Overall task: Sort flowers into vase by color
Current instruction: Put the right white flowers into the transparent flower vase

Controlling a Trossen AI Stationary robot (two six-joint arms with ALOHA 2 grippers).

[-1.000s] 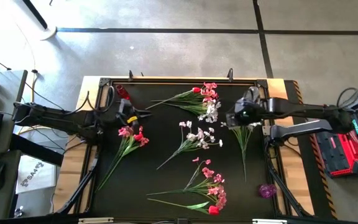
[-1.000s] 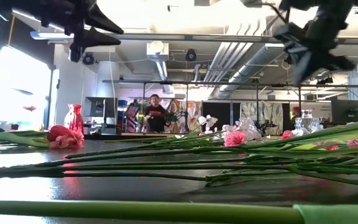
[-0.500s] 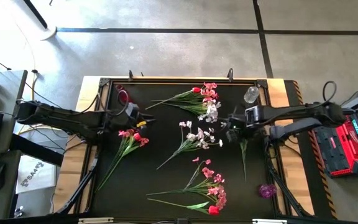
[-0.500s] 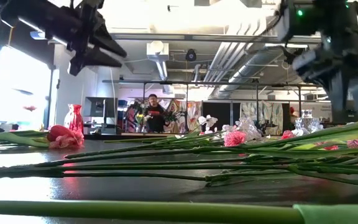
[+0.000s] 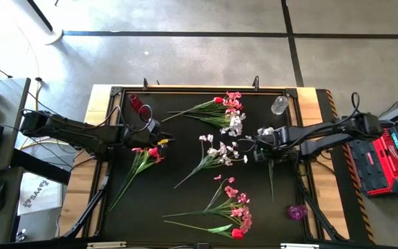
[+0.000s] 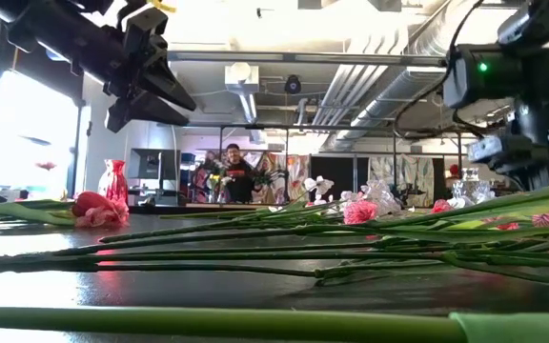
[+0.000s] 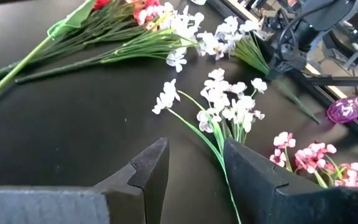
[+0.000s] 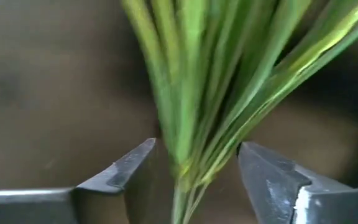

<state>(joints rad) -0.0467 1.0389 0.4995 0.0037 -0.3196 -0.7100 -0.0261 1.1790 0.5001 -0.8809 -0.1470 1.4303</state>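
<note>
Flowers lie in loose bunches on the black table. A white spray [image 5: 220, 153] lies in the middle and a pink bunch [image 5: 235, 207] lies near the front. A mixed bunch [image 5: 221, 111] lies at the back, and a pink and red bunch [image 5: 144, 158] lies at the left. My right gripper [image 5: 261, 146] points down, open. Its fingers stand on either side of a green stem bundle [image 8: 191, 106], with a gap on both sides. That bundle's stems [image 5: 272, 173] run toward the near edge. My left gripper [image 5: 164, 138] hangs open above the table, slanting down toward the white spray [image 7: 222, 106].
A red vase [image 5: 137, 105] stands at the back left, a clear vase [image 5: 279, 105] at the back right and a purple vase [image 5: 296, 211] at the near right. A person [image 6: 238, 173] shows in the room beyond the table.
My right gripper has come down steeply from near the clear vase onto the green stem bundle and now points straight down. My left gripper has sunk a little and edged toward the table's middle.
</note>
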